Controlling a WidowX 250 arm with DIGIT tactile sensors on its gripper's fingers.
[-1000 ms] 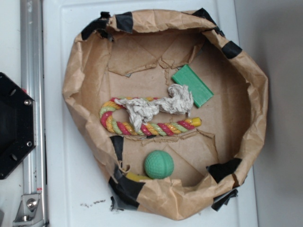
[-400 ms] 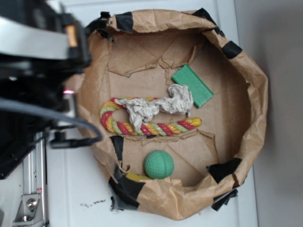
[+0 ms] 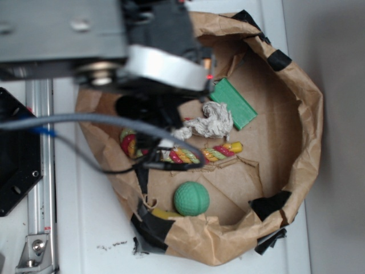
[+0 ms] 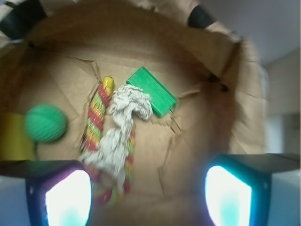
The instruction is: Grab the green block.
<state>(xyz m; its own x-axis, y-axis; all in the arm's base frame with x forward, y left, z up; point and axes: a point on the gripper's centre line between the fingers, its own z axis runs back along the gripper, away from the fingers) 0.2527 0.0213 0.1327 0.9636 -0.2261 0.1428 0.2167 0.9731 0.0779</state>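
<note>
Claw over the bag, block not yet reached.
The claw hung empty, jaws wide apart, above the rope. The block lay flat near the paper bag's far wall, touching the rag. Best to straddle its narrow width, clear of the rag.

A white desk shows around the bag in the exterior view, smooth and evenly lit, with small dark scuff marks toward 7 o'clock. Along the 9 o'clock edge runs a silver metal rail ending in a bracket at the lower corner, and a black plate with screws lies just beside it. From 1 to 5 o'clock a plain grey surface borders the desk; whether it is wall or floor is unclear.
</note>
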